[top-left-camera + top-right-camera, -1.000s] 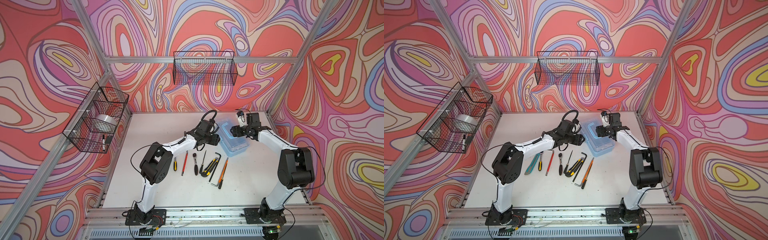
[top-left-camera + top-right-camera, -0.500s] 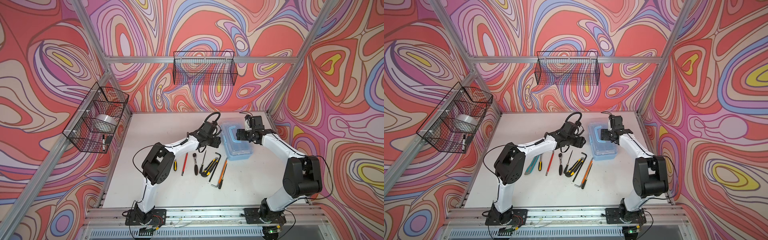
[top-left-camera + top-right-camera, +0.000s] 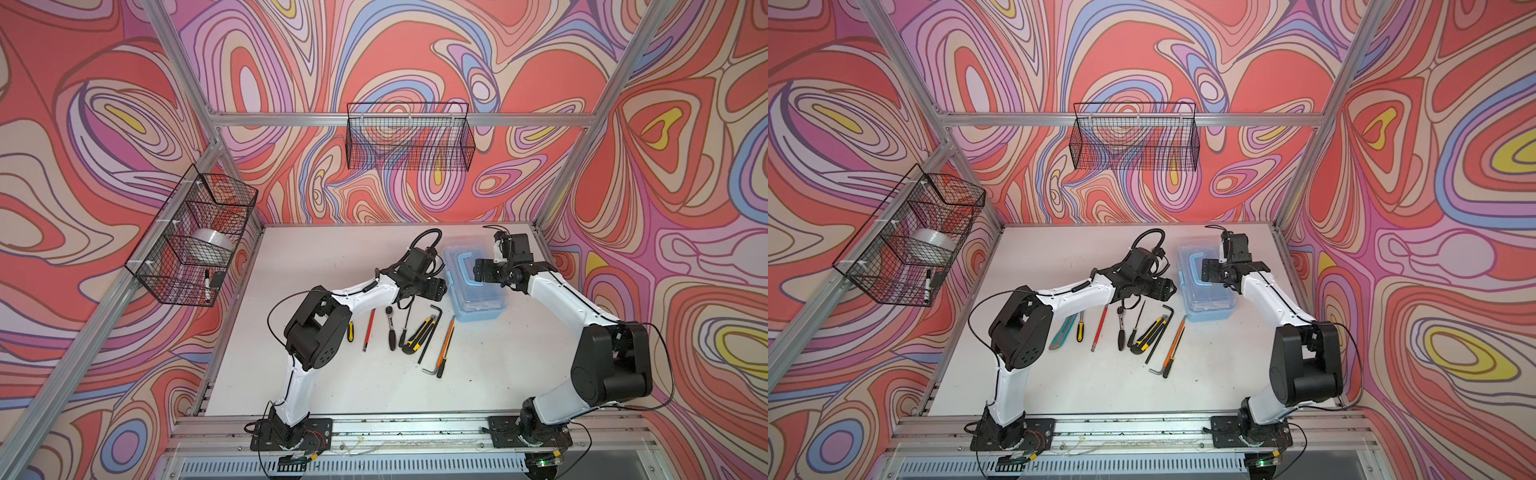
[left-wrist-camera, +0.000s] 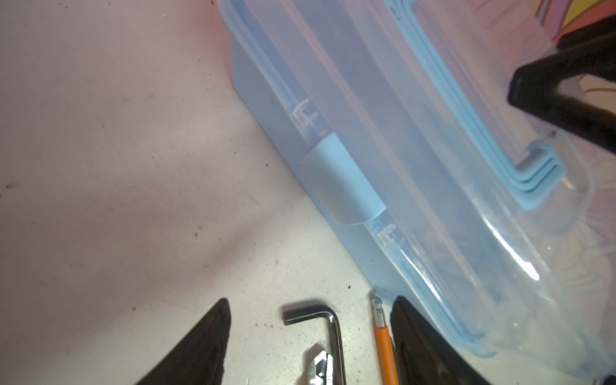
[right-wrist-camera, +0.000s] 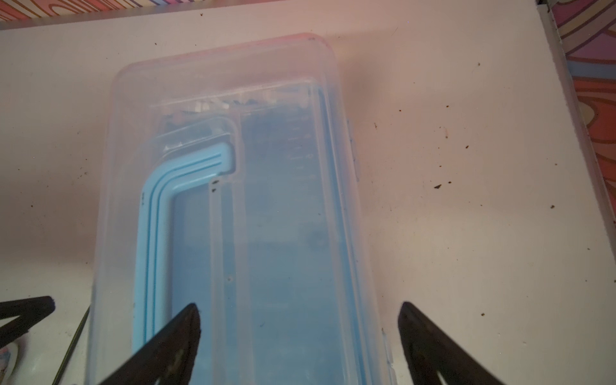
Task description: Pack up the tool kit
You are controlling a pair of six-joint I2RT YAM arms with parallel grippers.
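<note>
Closed tool case [image 3: 476,286] near the table's [image 3: 332,257] far right corner; left gripper [image 4: 310,300] open beside it, right gripper [image 5: 299,304] open above its lid [image 5: 283,233]; hand tools [image 3: 419,330] lie mid-table.

Swirling red, pink and lilac walls [image 3: 104,62] enclose a white table [image 3: 324,257] framed in aluminium rails [image 3: 291,119].

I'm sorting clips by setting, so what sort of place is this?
Probably a robotics lab test cell, not a real workshop: two white-and-black robot arms mounted on a silver aluminium rail at a white tabletop, enclosed by swirl-printed red and purple wall panels on aluminium framing.
</note>
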